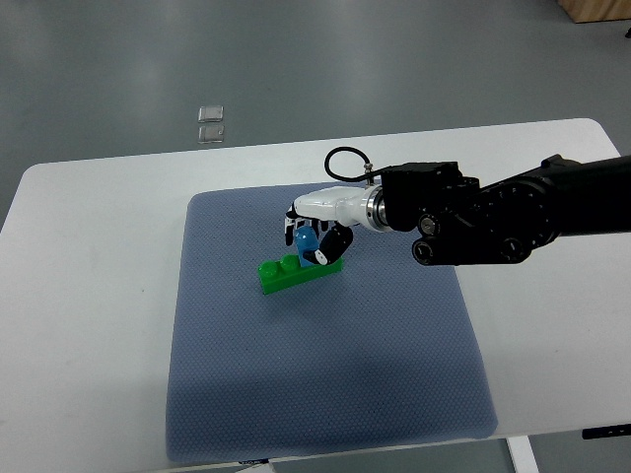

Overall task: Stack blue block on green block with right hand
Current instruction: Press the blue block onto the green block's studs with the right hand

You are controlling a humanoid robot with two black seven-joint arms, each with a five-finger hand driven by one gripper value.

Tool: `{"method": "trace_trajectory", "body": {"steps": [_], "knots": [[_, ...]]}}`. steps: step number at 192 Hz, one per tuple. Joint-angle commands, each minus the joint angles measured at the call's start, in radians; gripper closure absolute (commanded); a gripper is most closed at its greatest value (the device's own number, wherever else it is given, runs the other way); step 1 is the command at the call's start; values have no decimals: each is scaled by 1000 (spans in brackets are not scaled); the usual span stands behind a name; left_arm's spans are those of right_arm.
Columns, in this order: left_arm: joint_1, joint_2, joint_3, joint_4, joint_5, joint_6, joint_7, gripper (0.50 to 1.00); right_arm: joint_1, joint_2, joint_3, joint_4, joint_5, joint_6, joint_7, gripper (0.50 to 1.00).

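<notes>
Dimpled blue mat point(325, 384) under studded green block point(291, 273); right hand point(314, 234) gripping blue block point(306, 239).

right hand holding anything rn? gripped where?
Yes: the right hand has its fingers closed around the blue block, pinching its sides just above the green block. Whether the blocks already touch cannot be told.

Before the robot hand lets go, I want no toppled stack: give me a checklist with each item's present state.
1. Right robot hand closed on blue block: ok.
2. Blue block above green block, just right of its middle: ok.
3. Blue block seated on the studs: cannot tell, fingers hide the contact.
4. Green block lying flat on the blue mat: ok.
5. Mat around the green block free of other objects: ok.
6. Left arm out of the way: ok, not in view.
</notes>
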State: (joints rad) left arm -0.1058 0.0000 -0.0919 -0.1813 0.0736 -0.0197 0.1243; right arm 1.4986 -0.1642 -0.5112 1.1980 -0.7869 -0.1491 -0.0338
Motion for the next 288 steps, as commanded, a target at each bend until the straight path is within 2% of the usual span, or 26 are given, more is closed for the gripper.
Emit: {"method": "trace_trajectory", "body": {"steps": [1, 288], "knots": [[0, 0, 0, 0, 0, 1, 0, 500, -3, 0, 2, 0, 0, -1, 0, 895], [0, 0, 0, -4, 0, 0, 0, 500, -113, -1, 16, -35, -23, -136, 69, 899]]}}
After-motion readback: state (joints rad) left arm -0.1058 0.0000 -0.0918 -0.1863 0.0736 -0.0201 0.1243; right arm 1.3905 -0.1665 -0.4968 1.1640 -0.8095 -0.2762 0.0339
